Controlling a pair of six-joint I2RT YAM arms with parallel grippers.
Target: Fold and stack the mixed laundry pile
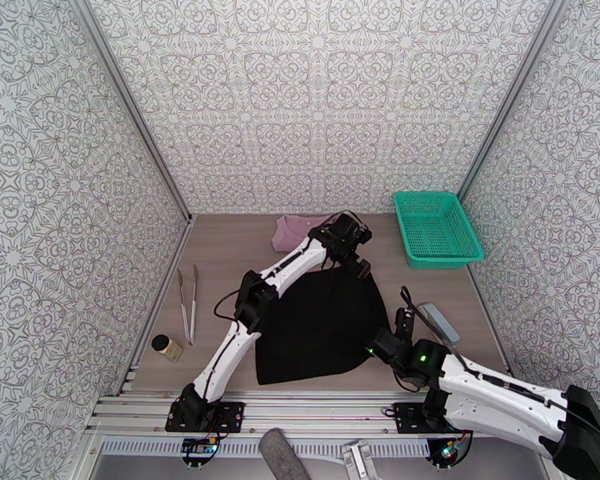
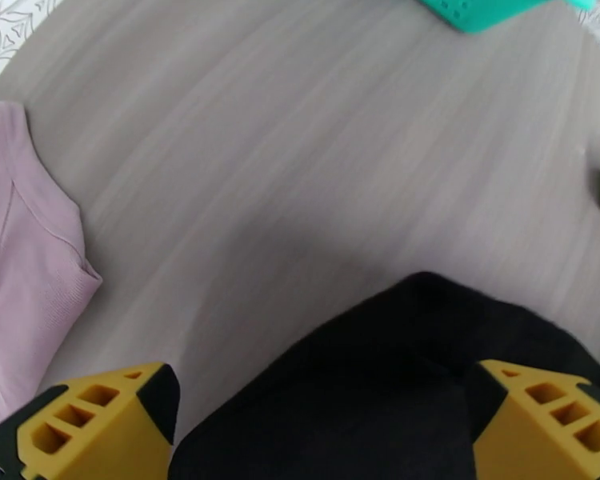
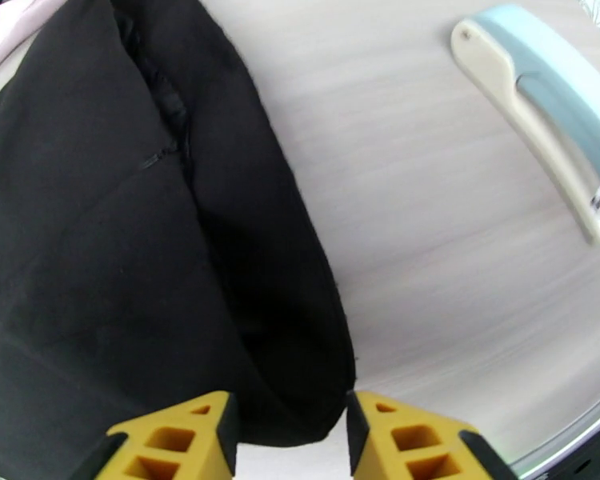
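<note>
- Jaws of the left gripper [image 2: 320, 394] stand wide apart and hold nothing; a rounded end of the black garment [image 1: 316, 322] lies flat on the table [image 1: 220, 258] beneath the gap.
- Jaws of the right gripper [image 3: 292, 410] are parted by a narrower gap. A rounded edge of the black garment reaches just to the fingertips, with bare table between them, and nothing is pinched.
- From above, the black garment spreads across the middle of the table between the two arms, wide at the near end and narrowing towards the far end.
- The right wrist view adds detail on the cloth: long soft folds and a thin, zip-like seam.
- The pink shirt [image 1: 294, 231] lies folded at the far edge of the table. The left wrist view puts it left of the black garment, with bare table between them.
- The overhead view takes in a green basket [image 1: 446, 260] at the far right, tongs [image 1: 188, 302] and a small jar [image 1: 167, 346] at the left.
- A pale blue and cream stapler [image 3: 540, 106] lies just beside the right gripper.
</note>
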